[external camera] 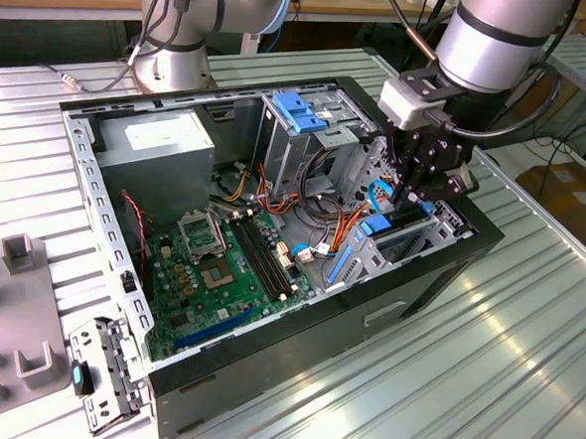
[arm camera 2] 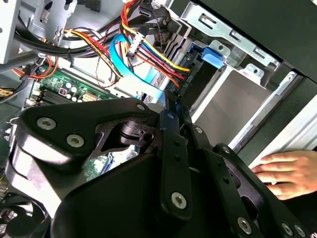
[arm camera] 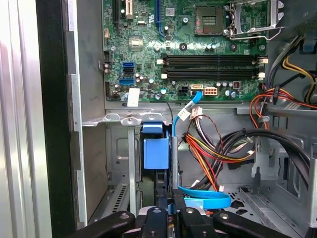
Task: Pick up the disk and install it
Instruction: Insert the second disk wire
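The disk (arm camera: 156,151) stands on edge in the drive bay at the front corner of the open computer case (external camera: 316,330), its blue rail facing up. In the exterior view the disk (external camera: 397,222) lies low in that bay, at the exterior view's right. My gripper (external camera: 413,202) hangs directly over it. In both wrist views the black fingers are drawn close together, the gripper (arm camera: 172,213) sitting at the disk's upper end and the gripper (arm camera 2: 171,106) pointing at the dark disk (arm camera 2: 199,83). The tips pinch the disk.
A blue flat cable (arm camera: 205,201) and bundled coloured wires (arm camera: 218,148) crowd the bay beside the fingers. The motherboard (external camera: 221,265), power supply (external camera: 163,142) and a cage with a blue latch (external camera: 300,110) fill the case. A person's hand (arm camera 2: 285,171) rests on the table.
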Motion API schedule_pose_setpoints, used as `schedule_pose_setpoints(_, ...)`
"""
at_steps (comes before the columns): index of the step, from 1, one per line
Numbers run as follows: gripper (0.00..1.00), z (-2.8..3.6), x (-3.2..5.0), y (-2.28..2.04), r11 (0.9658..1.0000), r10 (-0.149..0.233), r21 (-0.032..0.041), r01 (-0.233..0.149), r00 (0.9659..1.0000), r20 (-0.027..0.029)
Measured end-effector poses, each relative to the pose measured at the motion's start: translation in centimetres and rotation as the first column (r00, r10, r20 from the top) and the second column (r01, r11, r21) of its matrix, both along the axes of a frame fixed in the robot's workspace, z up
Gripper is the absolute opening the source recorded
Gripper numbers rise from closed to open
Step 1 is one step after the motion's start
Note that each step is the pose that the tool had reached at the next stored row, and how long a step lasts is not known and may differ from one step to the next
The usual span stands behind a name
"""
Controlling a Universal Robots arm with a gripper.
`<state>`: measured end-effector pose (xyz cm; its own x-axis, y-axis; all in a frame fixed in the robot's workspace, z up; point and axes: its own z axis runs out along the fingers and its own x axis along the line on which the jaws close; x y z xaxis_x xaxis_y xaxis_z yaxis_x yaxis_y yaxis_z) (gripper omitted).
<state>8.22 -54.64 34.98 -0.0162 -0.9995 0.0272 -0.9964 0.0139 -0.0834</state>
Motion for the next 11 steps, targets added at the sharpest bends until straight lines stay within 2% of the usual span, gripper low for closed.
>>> schedule_pose_setpoints(11,0.16,-0.19,0.0,-0.11,1.0,0.0,0.0029,0.0,1.0,0.0)
